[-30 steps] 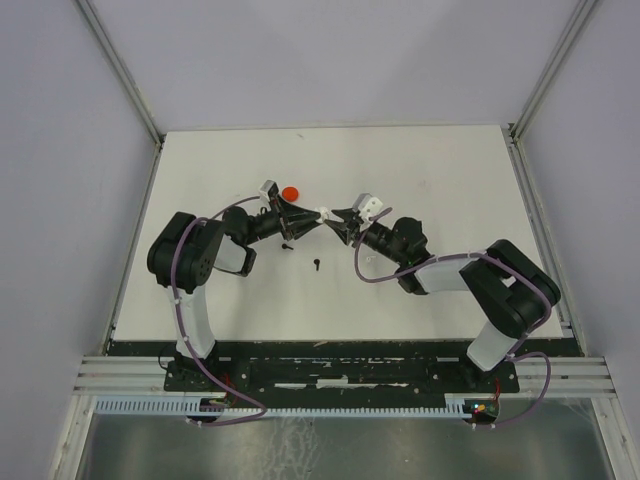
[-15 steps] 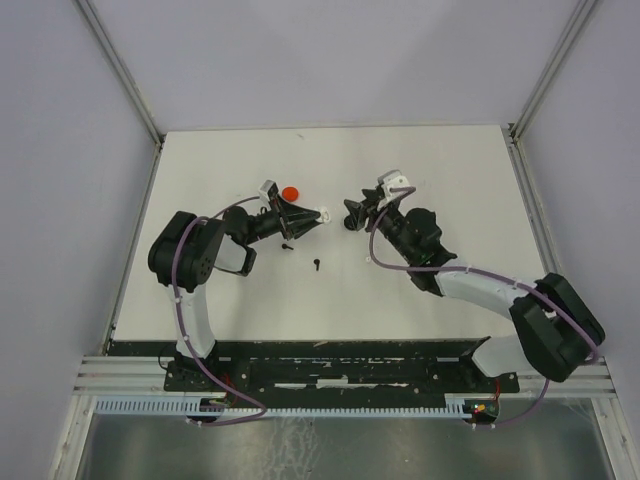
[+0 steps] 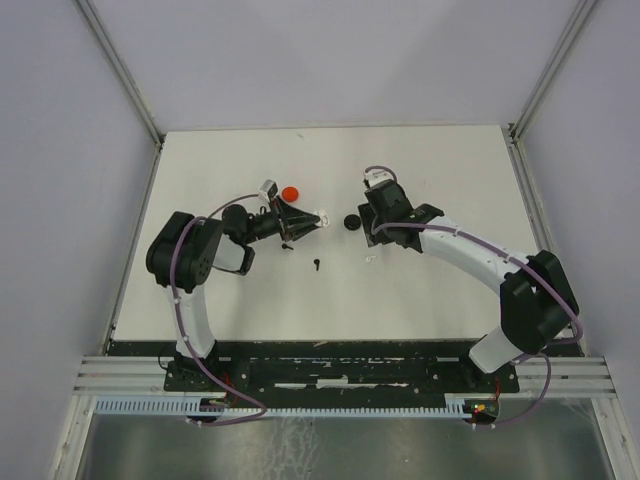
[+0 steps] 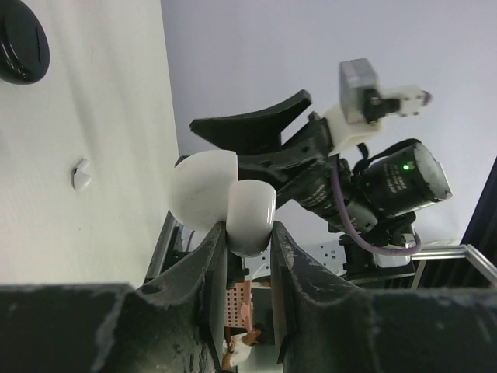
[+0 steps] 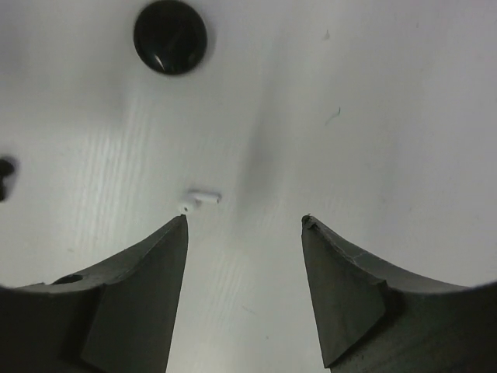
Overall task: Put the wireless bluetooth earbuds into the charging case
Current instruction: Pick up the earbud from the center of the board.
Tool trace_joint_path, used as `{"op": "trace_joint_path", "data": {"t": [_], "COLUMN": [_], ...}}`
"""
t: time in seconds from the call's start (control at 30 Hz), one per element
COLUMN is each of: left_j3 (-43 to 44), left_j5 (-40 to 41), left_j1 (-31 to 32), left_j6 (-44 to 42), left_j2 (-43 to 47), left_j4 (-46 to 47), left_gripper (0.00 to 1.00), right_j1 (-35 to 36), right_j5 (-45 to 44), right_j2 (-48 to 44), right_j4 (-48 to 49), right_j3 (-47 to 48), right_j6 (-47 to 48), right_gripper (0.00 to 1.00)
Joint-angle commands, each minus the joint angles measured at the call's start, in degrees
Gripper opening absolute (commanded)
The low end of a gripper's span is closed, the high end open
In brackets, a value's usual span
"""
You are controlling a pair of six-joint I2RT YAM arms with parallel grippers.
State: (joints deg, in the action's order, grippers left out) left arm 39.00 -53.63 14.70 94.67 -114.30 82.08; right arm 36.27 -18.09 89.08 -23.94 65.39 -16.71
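Tabletop [image 3: 450, 300] is serving as the open holding area, with the loose parts lying spread across its middle where either arm can get at them. Over it the left gripper [image 4: 248, 233] is clamping the charging case [image 4: 250, 214] between its fingers. It is carrying the case seemingly clear of the surface and turned toward the other arm, presumably so that it is acting as a steady target for loading. The case is showing two rounded white lobes, which I am reading as body and lid hinged apart. Its hollow is facing away from the left wrist camera, so I cannot tell whether any earbud is sitting inside. Opposite, the right gripper [image 5: 245, 221] is hanging over the table with its jaws standing apart and nothing between them. It is pointing down at the white earbud [image 5: 200, 199], which is lying flat just ahead of one fingertip, and that looks like lining up for a pick. A black disc [image 5: 170, 36] is resting beyond the earbud and a red disc [image 3: 290, 192] is lying near the left arm; neither belongs in the case. One black earbud [image 3: 316, 265] is lying apart, nearer the bases. A dark speck [image 3: 287, 243] just under the left gripper is too small to name.
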Motion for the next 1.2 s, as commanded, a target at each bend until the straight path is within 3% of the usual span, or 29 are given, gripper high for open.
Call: {"op": "trace_joint_path", "data": {"t": [0.0, 0.4, 1.17], "left_j3": [0.5, -0.7, -1.7], "left_j5": [-2.9, -3.0, -3.6], "left_j1": [-0.2, -0.2, -0.2], "left_j6": [-6.2, -8.5, -8.2], "left_j2": [4.0, 6.1, 6.1], "left_j4": [-0.8, -3.5, -2.0], "left_gripper": [0.03, 0.03, 0.03], "right_j1": [0.1, 0.1, 0.3], "right_j5": [0.0, -0.4, 4.2], "right_j2": [-1.2, 3.2, 14.1], "right_j4": [-11.0, -10.7, -4.3], "right_j3": [-1.0, -4.6, -0.4], "right_j6": [-1.6, -1.1, -0.6], "right_gripper": [0.68, 0.71, 0.71]}}
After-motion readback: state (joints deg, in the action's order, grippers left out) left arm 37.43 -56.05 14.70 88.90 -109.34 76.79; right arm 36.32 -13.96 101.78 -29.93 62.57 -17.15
